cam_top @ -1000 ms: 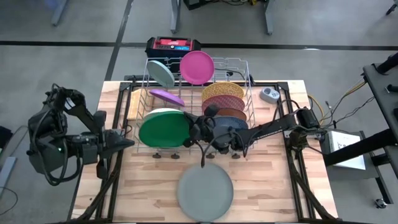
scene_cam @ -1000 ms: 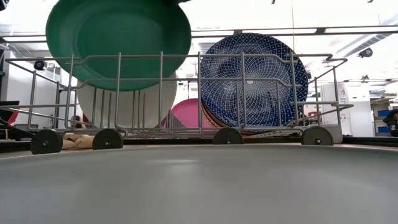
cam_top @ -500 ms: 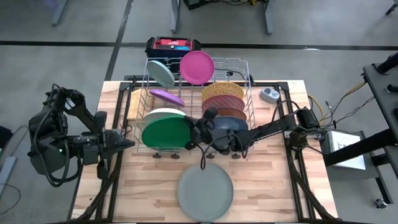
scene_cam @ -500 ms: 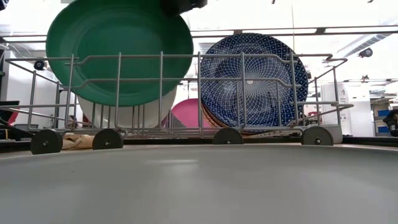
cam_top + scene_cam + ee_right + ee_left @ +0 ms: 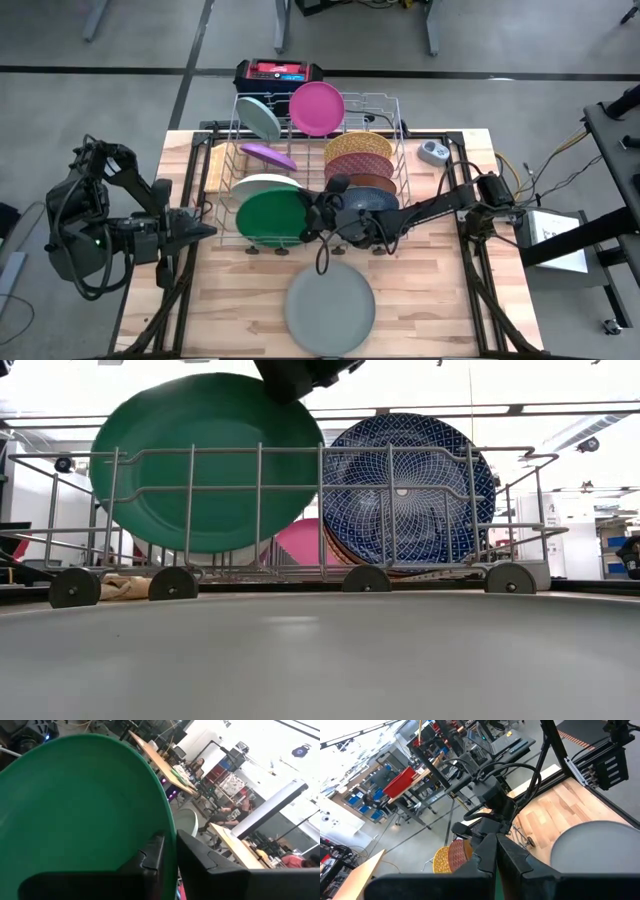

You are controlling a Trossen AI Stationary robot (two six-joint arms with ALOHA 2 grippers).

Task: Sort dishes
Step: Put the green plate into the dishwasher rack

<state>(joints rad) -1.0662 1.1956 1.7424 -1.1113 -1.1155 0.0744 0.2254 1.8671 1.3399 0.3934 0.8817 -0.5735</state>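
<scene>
- Silver wire dish rack [image 5: 385, 110] stands under the right gripper [image 5: 318, 212], holding several upright plates.
- Grey plate [image 5: 329, 306] lies flat on the table, nearer the front edge than that gripper.
- Green plate [image 5: 270, 217] stands upright in the rack's front-left slot, its rim clamped between the right gripper's fingers [image 5: 150, 862].
- Blue patterned plate [image 5: 405, 490] stands just beside it.
- Left gripper [image 5: 205, 230], fingers pressed together, waits off the rack's left side.

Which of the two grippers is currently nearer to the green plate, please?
The right. The right gripper is clamped on the green plate at its rim, inside the dish rack. The left gripper waits off the rack's left side, apart from the plate.
</scene>
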